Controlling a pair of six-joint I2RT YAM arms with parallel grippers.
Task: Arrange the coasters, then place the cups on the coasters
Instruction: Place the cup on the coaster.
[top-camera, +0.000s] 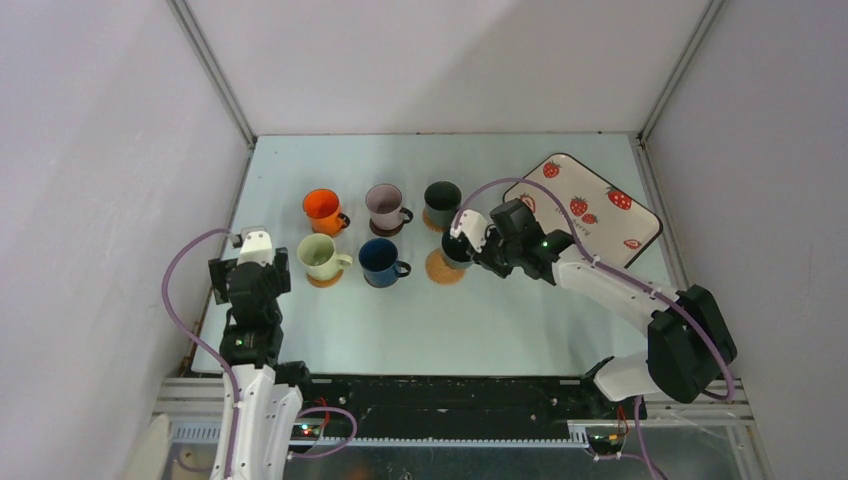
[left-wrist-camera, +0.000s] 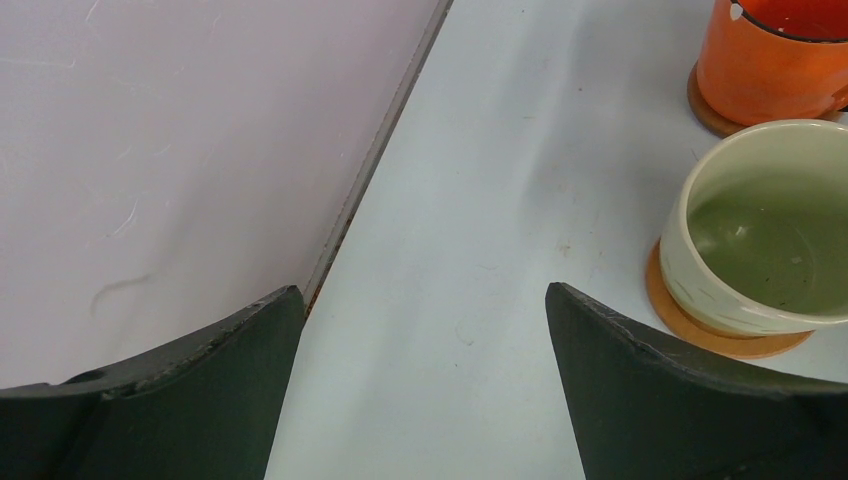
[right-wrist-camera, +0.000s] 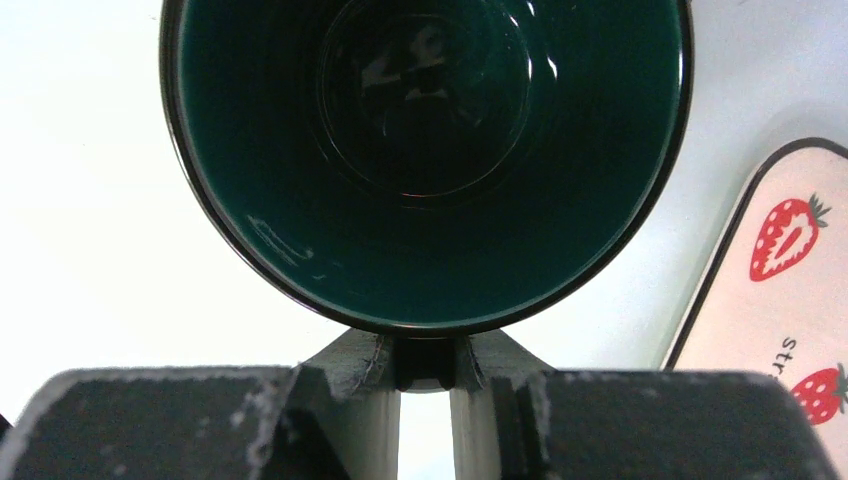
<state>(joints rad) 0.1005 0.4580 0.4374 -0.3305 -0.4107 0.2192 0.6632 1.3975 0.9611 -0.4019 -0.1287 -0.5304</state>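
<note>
Five cups stand on coasters in two rows: orange, pale mauve and dark green at the back, pale green and navy in front. My right gripper is shut on the handle of a second dark green cup, upright at the far right edge of a bare tan coaster; whether they touch I cannot tell. My left gripper hangs open and empty over bare table, left of the pale green cup on its tan coaster.
The white strawberry-print tray lies at the back right, just right of the held cup, its corner close by. A wall runs along the table's left edge beside my left gripper. The orange cup stands beyond the pale green one.
</note>
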